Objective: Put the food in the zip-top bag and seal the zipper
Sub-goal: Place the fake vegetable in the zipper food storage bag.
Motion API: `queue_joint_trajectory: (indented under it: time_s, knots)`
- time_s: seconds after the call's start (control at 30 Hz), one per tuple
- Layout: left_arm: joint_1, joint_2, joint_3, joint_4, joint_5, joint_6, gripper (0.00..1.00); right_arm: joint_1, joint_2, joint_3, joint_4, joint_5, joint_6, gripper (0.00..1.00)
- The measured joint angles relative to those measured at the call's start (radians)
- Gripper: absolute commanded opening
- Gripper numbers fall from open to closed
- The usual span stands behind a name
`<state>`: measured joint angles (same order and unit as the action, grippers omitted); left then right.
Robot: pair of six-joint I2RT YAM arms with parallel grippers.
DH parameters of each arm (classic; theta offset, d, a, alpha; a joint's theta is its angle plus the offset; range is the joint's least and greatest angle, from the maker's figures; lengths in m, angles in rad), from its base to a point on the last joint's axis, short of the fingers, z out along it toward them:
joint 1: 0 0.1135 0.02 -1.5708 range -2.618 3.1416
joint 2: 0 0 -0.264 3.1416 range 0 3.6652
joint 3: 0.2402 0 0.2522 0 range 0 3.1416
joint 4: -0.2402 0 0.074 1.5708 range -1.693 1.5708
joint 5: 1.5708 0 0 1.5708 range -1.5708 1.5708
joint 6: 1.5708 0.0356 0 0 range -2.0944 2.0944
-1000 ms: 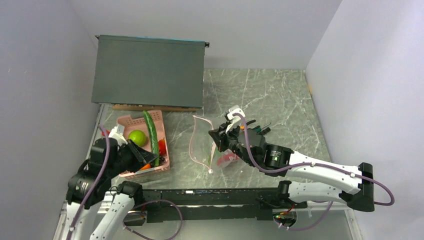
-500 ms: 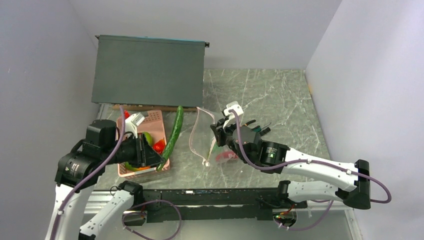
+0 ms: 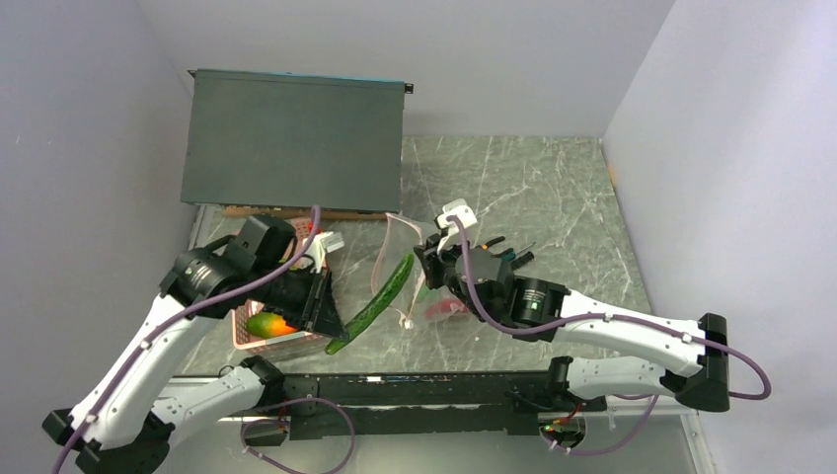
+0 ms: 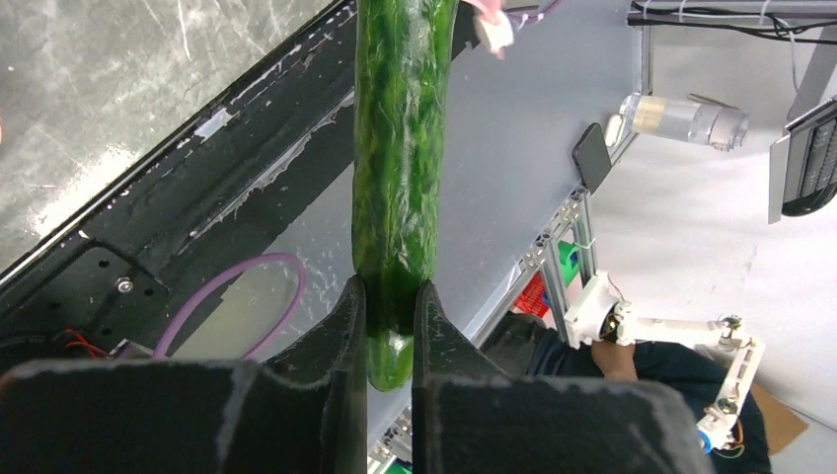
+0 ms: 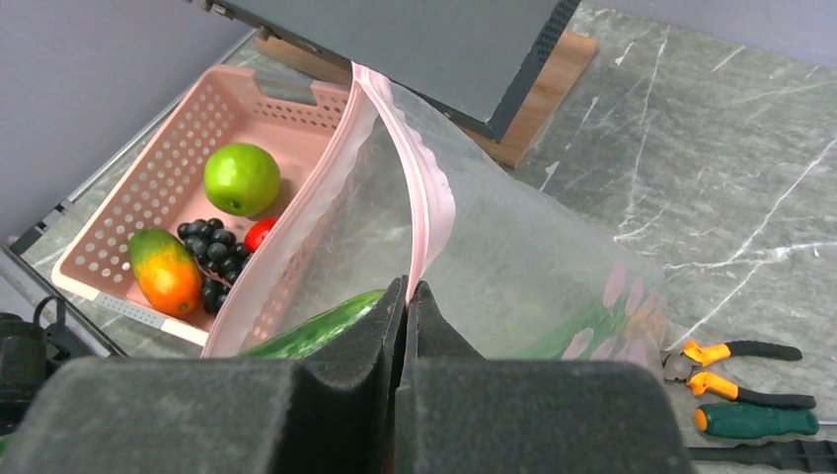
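My left gripper (image 3: 331, 324) is shut on the near end of a long green cucumber (image 3: 377, 303), held in the air and slanting up toward the mouth of the zip-top bag (image 3: 400, 272). In the left wrist view the cucumber (image 4: 397, 158) runs up from the gripper (image 4: 391, 306). My right gripper (image 3: 426, 265) is shut on the bag's pink zipper strip (image 5: 419, 212) and holds the mouth open; the cucumber's tip (image 5: 316, 326) shows through the plastic. A green apple (image 5: 241, 178), a grape bunch (image 5: 215, 255), a green-orange mango (image 5: 164, 271) and a red fruit (image 5: 259, 232) lie in the pink basket (image 5: 173, 168).
A dark grey box (image 3: 292, 140) on a wooden board stands at the back left. Orange-handled pliers and a green-handled screwdriver (image 5: 750, 385) lie on the marble table to the right of the bag. The basket (image 3: 252, 341) sits under my left arm.
My left arm lifted the long green cucumber out of the basket and swung it right and forward, its tip now at the bag's mouth. The right gripper held the bag almost still.
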<state>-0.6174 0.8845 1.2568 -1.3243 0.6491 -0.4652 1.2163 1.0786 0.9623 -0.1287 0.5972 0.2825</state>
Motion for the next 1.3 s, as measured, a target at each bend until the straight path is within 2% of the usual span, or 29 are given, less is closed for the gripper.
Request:
queue_joint_trajectory:
  time_s: [0.4, 0.63, 1.0, 1.2, 1.3]
  knots:
    - [-0.002, 0.103, 0.008, -0.005, 0.023, -0.03, 0.0, 0.003, -0.101, -0.061, 0.08, -0.076, -0.052, 0.0]
    - [-0.002, 0.241, 0.023, 0.069, 0.069, -0.103, 0.12, 0.01, -0.101, -0.066, 0.09, -0.11, -0.059, 0.0]
    - [-0.002, 0.393, 0.121, 0.146, 0.1, -0.187, 0.12, 0.011, -0.098, -0.067, 0.093, -0.115, -0.063, 0.0]
    - [-0.002, 0.449, 0.137, 0.168, 0.119, -0.205, 0.15, 0.011, -0.098, -0.072, 0.093, -0.118, -0.063, 0.0]
    - [-0.002, 0.482, 0.144, 0.175, 0.122, -0.21, 0.22, 0.011, -0.098, -0.072, 0.093, -0.117, -0.063, 0.0]
